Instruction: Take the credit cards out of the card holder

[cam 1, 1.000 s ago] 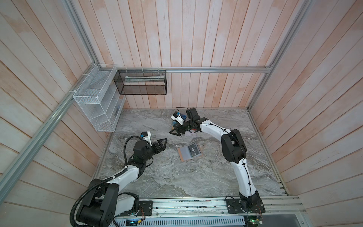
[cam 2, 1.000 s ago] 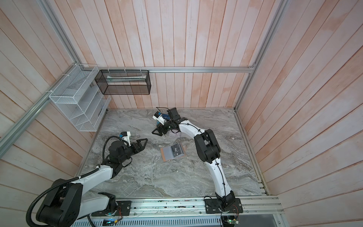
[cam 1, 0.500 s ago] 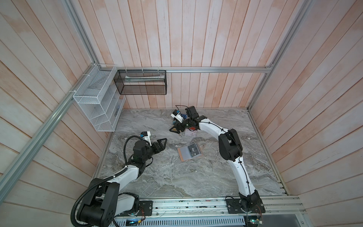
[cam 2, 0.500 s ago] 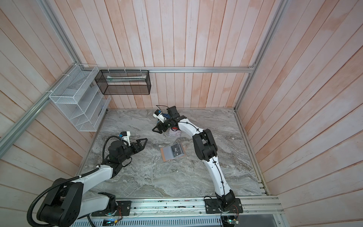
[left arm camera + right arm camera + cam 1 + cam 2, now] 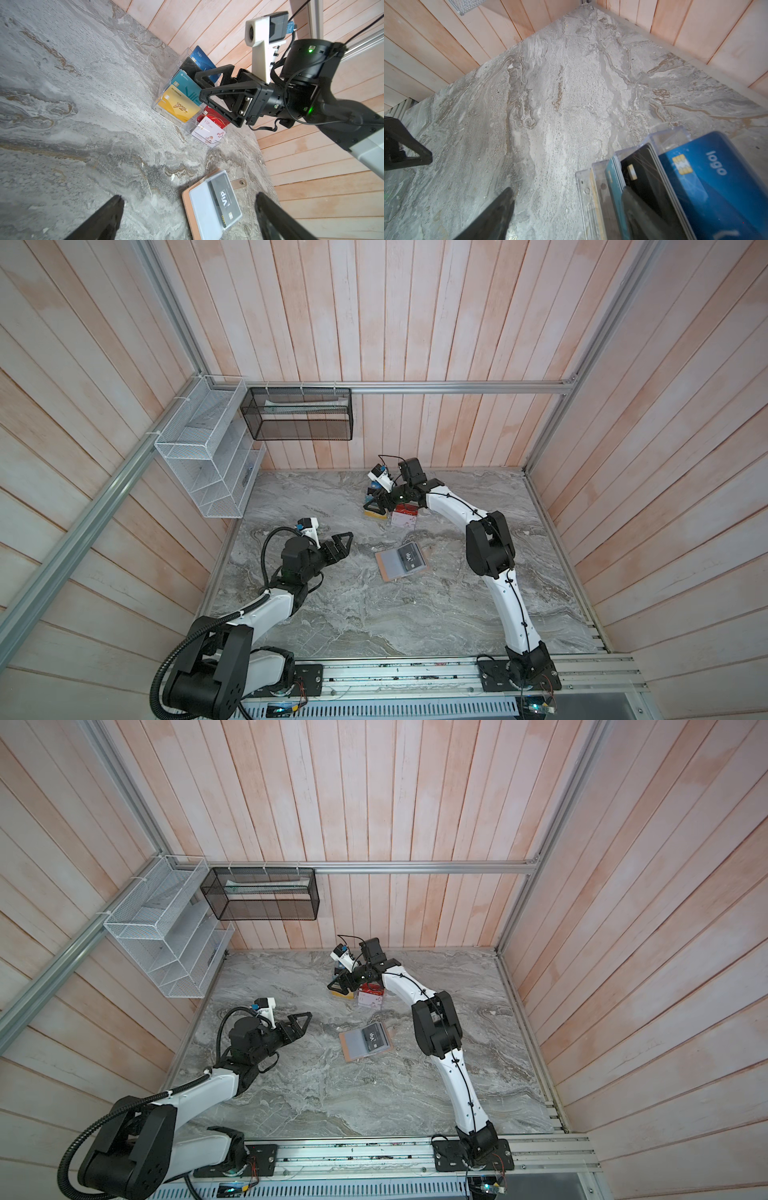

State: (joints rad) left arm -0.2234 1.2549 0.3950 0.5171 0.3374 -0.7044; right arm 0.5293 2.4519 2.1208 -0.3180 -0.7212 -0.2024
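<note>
Centrally placed card holder (image 5: 388, 567) (image 5: 353, 1045) (image 5: 200, 208): lay open and flat on the grey marble surface (image 5: 374, 614), clear sleeve pages up and tan border showing; a tan snap tab (image 5: 239, 182) jutted from the edge beside the lettered card.
Black VIP card (image 5: 411, 559) (image 5: 375, 1038) (image 5: 225, 204): sat inside the holder's right-hand sleeve, lettering up.
Left-hand sleeve: looked pale grey; whether a card sat in it could not be told.
Left end effector (image 5: 343, 547) (image 5: 300, 1029) (image 5: 189, 198): hovered over the left part of the surface, spread wide and holding nothing, pointed toward the card holder and well apart from it.
Right end effector (image 5: 376, 506) (image 5: 338, 986) (image 5: 199, 87) (image 5: 568, 192): reached to the acrylic stand (image 5: 368, 502) (image 5: 668, 135), spread fairly wide with nothing gripped; one finger (image 5: 635, 212) lay over the plain black card (image 5: 189, 66) (image 5: 645, 166), the other over bare surface outside the stand; contact could not be told.
Acrylic stand: clear and tiered, stood near the far wall, beyond the card holder and apart from it.
Stand's cards: blue card (image 5: 202, 60) (image 5: 708, 182) at the back, then plain black, teal card (image 5: 182, 83), and yellow card (image 5: 178, 106) in front; red card (image 5: 214, 118) and pale pink card (image 5: 207, 131) in the right-hand column.
Walls: white wire rack (image 5: 199, 456) on the left, black mesh basket (image 5: 299, 414) on the far side.
</note>
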